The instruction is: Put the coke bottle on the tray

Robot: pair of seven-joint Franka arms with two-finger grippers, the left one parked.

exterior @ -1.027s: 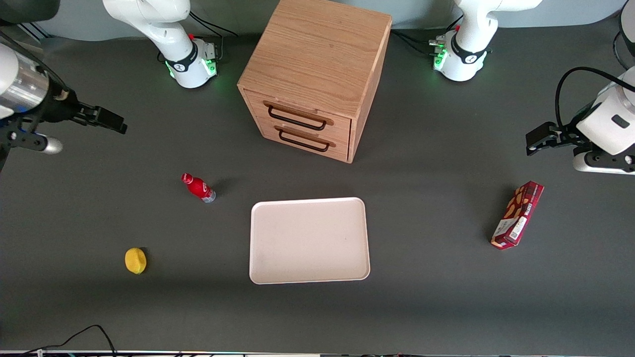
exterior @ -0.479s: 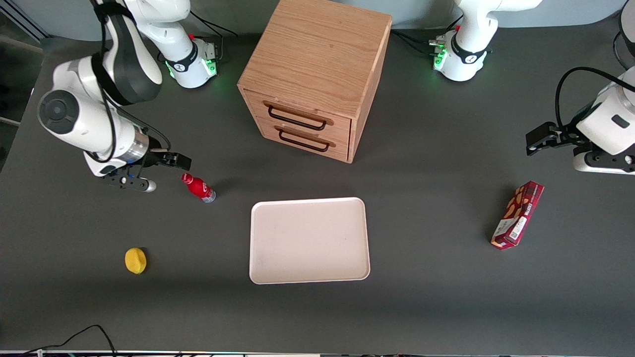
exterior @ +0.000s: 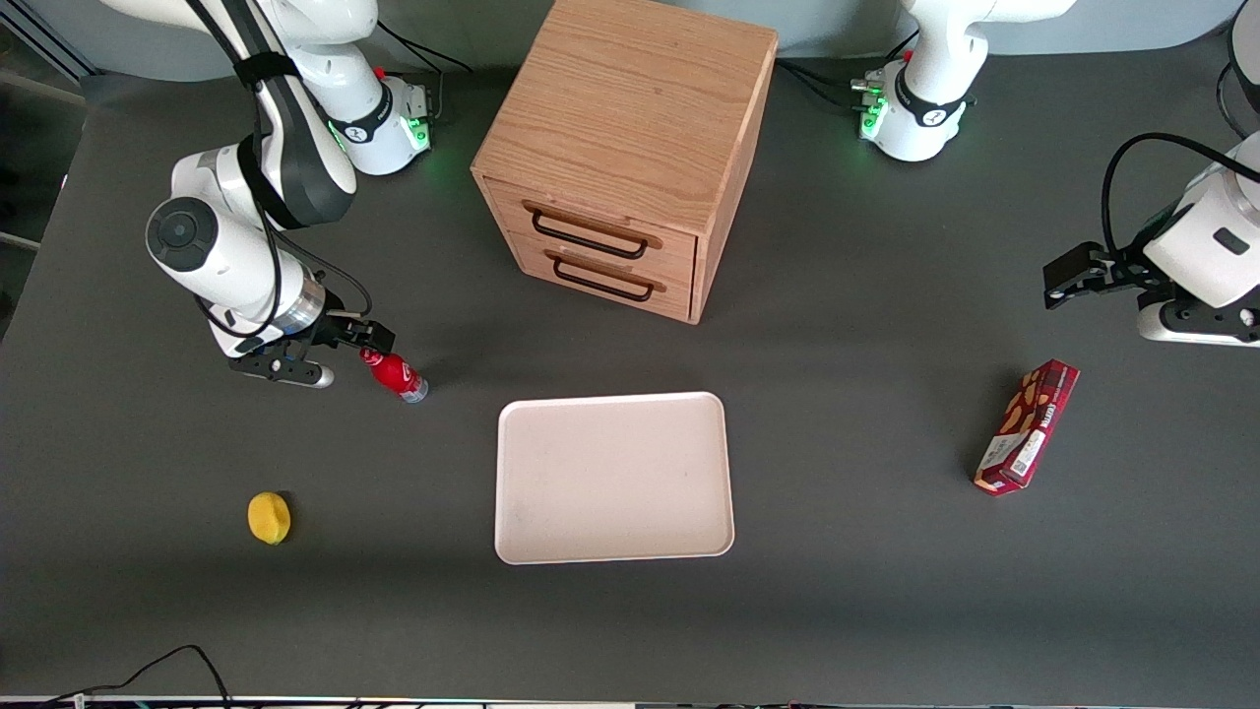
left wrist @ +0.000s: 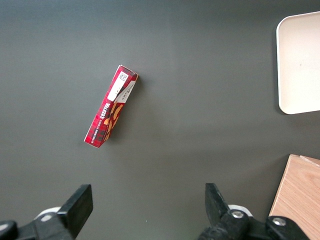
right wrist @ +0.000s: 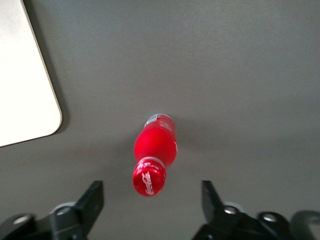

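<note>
The coke bottle (exterior: 396, 373), small and red with a red cap and a clear base, stands on the dark table toward the working arm's end, beside the tray (exterior: 612, 478). The tray is pale cream-pink, flat and bare. My right gripper (exterior: 366, 341) hovers above the bottle's cap. In the right wrist view the bottle (right wrist: 154, 150) stands below the open gripper (right wrist: 150, 200), its cap between the two black fingers (right wrist: 93, 200) without touching them. A corner of the tray (right wrist: 25, 90) shows there too.
A wooden two-drawer cabinet (exterior: 630, 148) stands farther from the front camera than the tray. A yellow lemon (exterior: 269, 518) lies nearer the camera than the bottle. A dark red snack box (exterior: 1027, 425) lies toward the parked arm's end; it also shows in the left wrist view (left wrist: 110, 112).
My right arm has swung in from the table's edge and come down over the bottle. The bottle and tray have not moved.
</note>
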